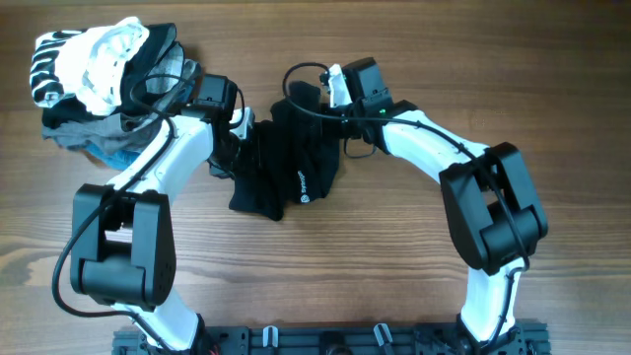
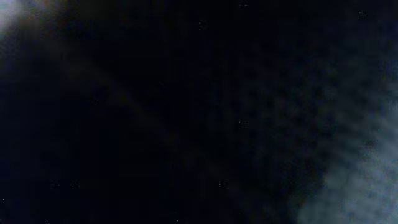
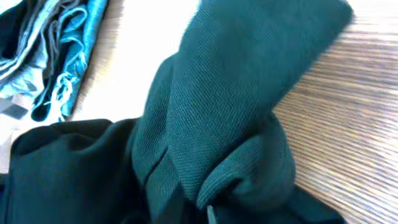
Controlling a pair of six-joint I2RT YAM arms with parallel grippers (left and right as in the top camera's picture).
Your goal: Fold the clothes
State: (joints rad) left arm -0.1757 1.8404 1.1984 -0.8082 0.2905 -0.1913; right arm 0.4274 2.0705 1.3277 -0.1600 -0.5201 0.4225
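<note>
**A:** From overhead, where do we find the black garment [image 1: 291, 168]?

**B:** We see it bunched in the middle of the table [image 1: 394, 266], slightly left of centre, with its white logo mark [image 1: 304, 194] facing up near the lower edge. The pile of other clothes [image 1: 94, 69] sits apart in the upper left corner.

**A:** And the arms?

**B:** The left gripper [image 1: 239, 133] is down on the garment's upper left edge. The right gripper [image 1: 323, 99] is at its upper right edge. From this height we cannot make out the jaws.

**A:** Does the left wrist view help us?

**B:** Hardly. Dark cloth fills almost the whole frame, with only a pale blur in the lower right. We take the jaws as closed tight, but we cannot tell whether any fabric is caught between them.

**A:** What about the right wrist view?

**B:** There the garment rises in a thick fold through the centre and gathers into a knot at the bottom edge. A sliver of finger shows in that knot, so we read those jaws as pinched shut on the cloth. Denim and grey pieces from the pile lie in the upper left of the frame, and bare wood shows on the right.
</note>
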